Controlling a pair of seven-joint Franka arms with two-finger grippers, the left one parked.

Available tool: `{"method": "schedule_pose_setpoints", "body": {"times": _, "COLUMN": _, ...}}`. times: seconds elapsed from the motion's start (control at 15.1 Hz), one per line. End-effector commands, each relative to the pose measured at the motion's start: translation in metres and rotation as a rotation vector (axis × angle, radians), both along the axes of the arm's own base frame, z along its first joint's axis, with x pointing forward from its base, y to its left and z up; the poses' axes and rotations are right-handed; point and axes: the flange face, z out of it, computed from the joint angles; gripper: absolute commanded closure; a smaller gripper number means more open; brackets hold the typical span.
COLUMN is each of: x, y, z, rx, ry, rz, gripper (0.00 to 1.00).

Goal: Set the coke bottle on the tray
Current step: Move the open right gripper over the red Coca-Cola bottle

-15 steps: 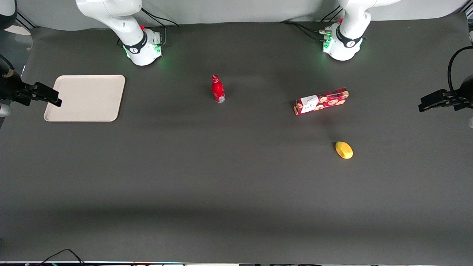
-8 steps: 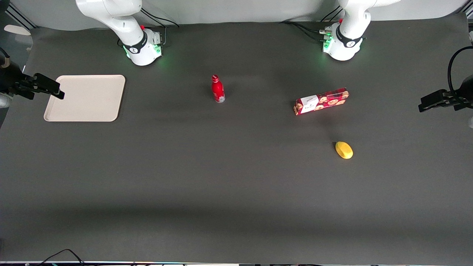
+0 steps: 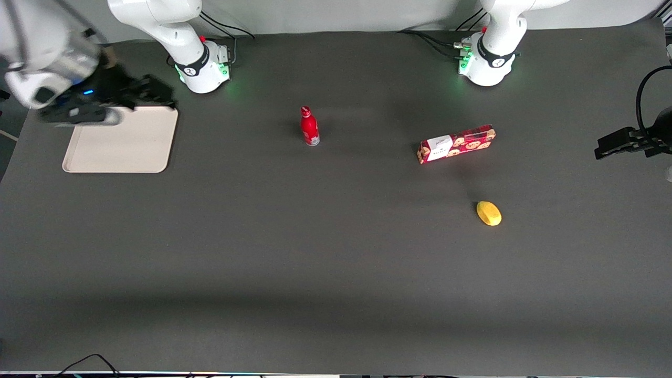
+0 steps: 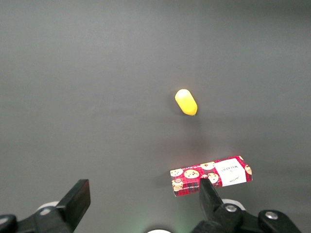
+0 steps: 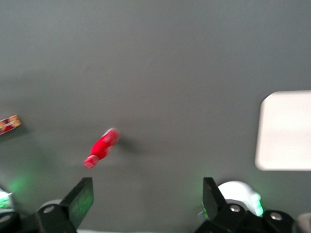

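Note:
The coke bottle point(image 3: 309, 126) is small, slim and red with a red cap and a silvery base. It stands upright near the middle of the table and shows in the right wrist view point(image 5: 102, 147). The beige tray point(image 3: 126, 144) lies flat toward the working arm's end of the table and shows in the right wrist view point(image 5: 284, 130). My right gripper point(image 3: 157, 93) hangs above the tray's edge farthest from the front camera, well apart from the bottle. It is open and empty, its fingers point(image 5: 81, 200) wide apart.
A flat red cookie box point(image 3: 456, 143) and a yellow lemon-like object point(image 3: 489, 213) lie toward the parked arm's end. The two arm bases point(image 3: 202, 65) stand at the table edge farthest from the front camera.
My right gripper has swung in from the table's end, up and over the tray toward the bottle. The bottle, tray, box and yellow object have not moved.

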Motion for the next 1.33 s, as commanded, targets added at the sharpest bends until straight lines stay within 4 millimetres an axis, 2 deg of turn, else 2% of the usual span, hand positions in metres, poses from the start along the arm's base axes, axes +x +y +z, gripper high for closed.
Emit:
{"method": "schedule_pose_setpoints", "body": {"times": 0.0, "x": -0.048, "y": 0.086, "z": -0.037, "rx": -0.018, "ry": 0.021, "rz": -0.112, "gripper": 0.0}}
{"method": "schedule_pose_setpoints", "body": {"times": 0.13, "x": -0.07, "y": 0.139, "z": -0.086, "rx": -0.057, "ry": 0.01, "rz": -0.183, "gripper": 0.0}}
{"method": "schedule_pose_setpoints", "body": {"times": 0.27, "x": -0.097, "y": 0.176, "z": -0.134, "rx": -0.064, "ry": 0.02, "rz": -0.221, "gripper": 0.0}}
{"method": "schedule_pose_setpoints", "body": {"times": 0.4, "x": -0.125, "y": 0.204, "z": -0.17, "rx": -0.077, "ry": 0.0, "rz": -0.239, "gripper": 0.0}}
{"method": "schedule_pose_setpoints", "body": {"times": 0.53, "x": -0.135, "y": 0.216, "z": -0.199, "rx": -0.067, "ry": -0.021, "rz": -0.281, "gripper": 0.0}}
{"method": "schedule_pose_setpoints", "body": {"times": 0.6, "x": -0.149, "y": 0.231, "z": -0.219, "rx": -0.066, "ry": -0.016, "rz": -0.278, "gripper": 0.0}}
{"method": "schedule_pose_setpoints", "body": {"times": 0.66, "x": -0.154, "y": 0.239, "z": -0.228, "rx": -0.055, "ry": -0.018, "rz": -0.291, "gripper": 0.0}}
{"method": "schedule_pose_setpoints", "body": {"times": 0.8, "x": -0.156, "y": 0.245, "z": -0.243, "rx": -0.046, "ry": -0.023, "rz": -0.311, "gripper": 0.0}}
{"method": "schedule_pose_setpoints", "body": {"times": 1.06, "x": -0.169, "y": 0.239, "z": -0.275, "rx": -0.05, "ry": -0.038, "rz": -0.307, "gripper": 0.0}}
{"method": "schedule_pose_setpoints", "body": {"times": 1.26, "x": -0.172, "y": 0.239, "z": -0.289, "rx": -0.099, "ry": -0.039, "rz": -0.322, "gripper": 0.0}}
